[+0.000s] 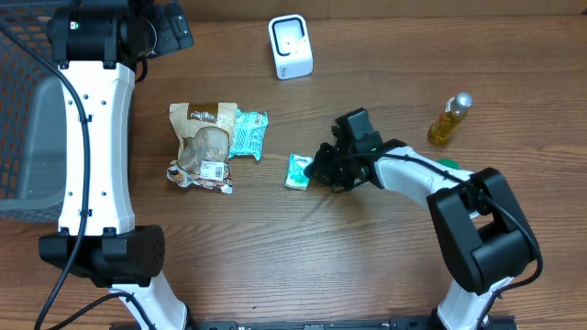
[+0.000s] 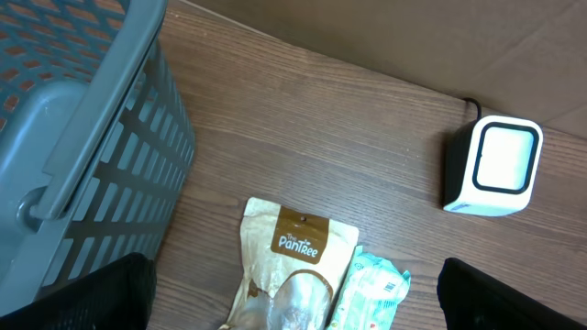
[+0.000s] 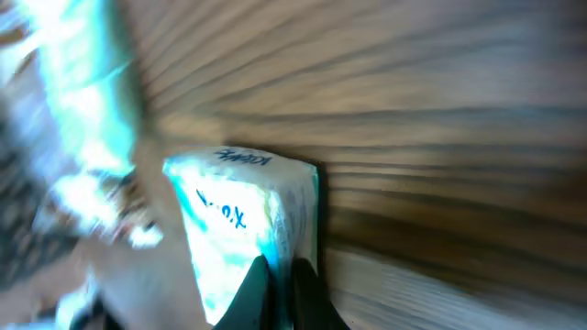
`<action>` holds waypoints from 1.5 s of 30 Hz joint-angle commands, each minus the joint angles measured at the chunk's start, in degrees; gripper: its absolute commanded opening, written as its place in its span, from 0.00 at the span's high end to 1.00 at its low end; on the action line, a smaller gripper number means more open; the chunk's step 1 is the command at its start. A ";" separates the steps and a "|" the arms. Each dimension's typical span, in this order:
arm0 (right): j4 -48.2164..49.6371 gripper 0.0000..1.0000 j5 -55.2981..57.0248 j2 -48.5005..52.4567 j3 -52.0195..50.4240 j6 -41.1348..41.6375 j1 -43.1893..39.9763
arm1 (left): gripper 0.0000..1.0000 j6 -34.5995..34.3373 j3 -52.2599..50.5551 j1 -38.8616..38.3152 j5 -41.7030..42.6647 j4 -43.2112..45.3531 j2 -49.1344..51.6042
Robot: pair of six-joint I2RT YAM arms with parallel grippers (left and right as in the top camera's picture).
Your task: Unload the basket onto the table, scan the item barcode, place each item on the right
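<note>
Two grippers: left gripper (image 2: 293, 310) spread wide, over the back-left corner beside the basket (image 2: 83, 137); right gripper (image 1: 317, 168) closed at the right edge of the packet (image 1: 298, 171), hold uncertain. Packet lies mid-table (image 1: 303, 266), bare wood in front. Scanner (image 1: 291, 46) stands well apart at the back edge.

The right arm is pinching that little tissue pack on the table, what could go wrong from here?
The right fingers grip the tissue pack only at one edge, so it could slip or swing when lifted. No barcode shows in any view, so it might reach the scanner facing the wrong way.
</note>
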 commanded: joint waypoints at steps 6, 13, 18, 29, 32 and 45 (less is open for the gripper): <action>8.94 0.96 -28.52 0.48 -0.24 -14.84 -0.61 | 0.00 -0.22 1.07 -0.07 -0.17 0.07 -0.35; 13.62 0.96 -41.92 -1.70 -0.24 -16.92 -1.42 | 0.00 -0.20 1.07 -0.07 -0.17 0.07 -0.35; 13.53 0.96 -47.23 -5.55 -0.24 -17.73 -3.17 | 0.00 -0.22 1.09 -0.07 -0.17 0.07 -0.35; 9.07 0.96 -57.07 -15.72 -0.26 -22.05 -5.62 | 0.01 -0.22 1.07 -0.07 -0.17 0.07 -0.35; 8.02 0.96 -58.12 -17.75 -0.26 -22.27 -5.68 | 0.01 -0.22 1.09 -0.07 -0.17 0.07 -0.35; 3.28 0.96 -58.14 -26.93 -0.26 -22.38 -5.66 | 0.00 -0.22 1.07 -0.07 -0.17 0.07 -0.35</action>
